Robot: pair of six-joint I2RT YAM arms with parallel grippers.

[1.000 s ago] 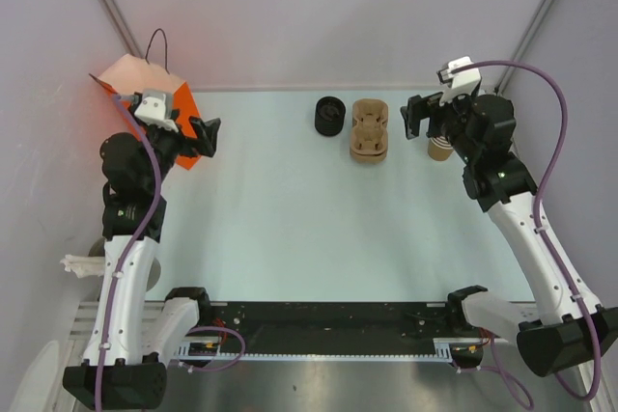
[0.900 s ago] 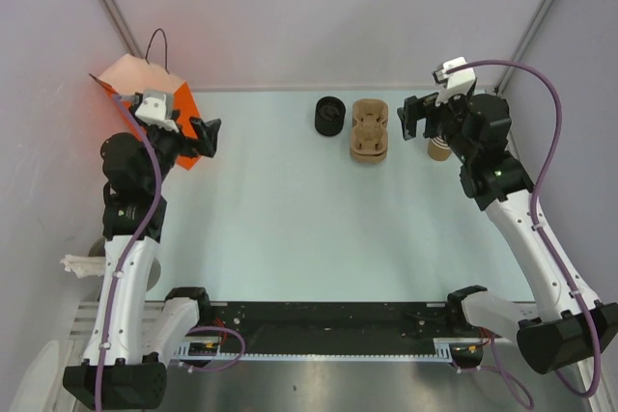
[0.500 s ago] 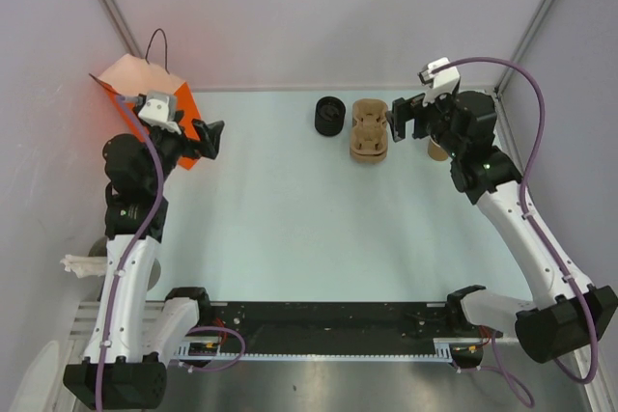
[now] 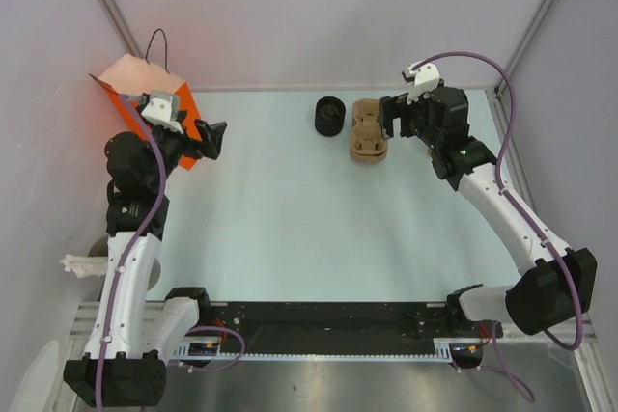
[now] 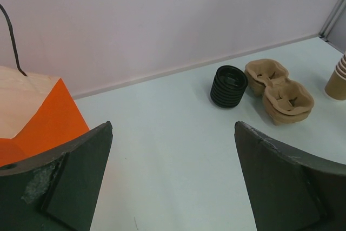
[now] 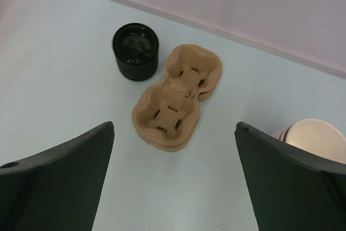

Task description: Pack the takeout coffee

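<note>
From above, my right tool (image 4: 394,119) hangs with its jaws spread wide and nothing in them, just to the right of the moulded carrier (image 4: 368,132). The black lid stack (image 4: 329,115) stands on the carrier's left side. My left tool (image 4: 210,136) is equally wide and empty beside the orange paper bag (image 4: 145,79), well apart from the rest across the pale bench (image 4: 290,229). I judge the packing barely begun: the step is fetching the carrier.

From my left wrist, the lids show as a ribbed, faintly glossy column. The carrier is matte brown pulp with rounded wells, and the tan cup stack (image 5: 338,74) sits at the far right.

From my right wrist, the top cup (image 6: 313,136), pale inside with a rolled rim, lies just beyond my right finger. Next I should probably shift left, straddle the carrier's edge and close softly, since the pulp dents.
</note>
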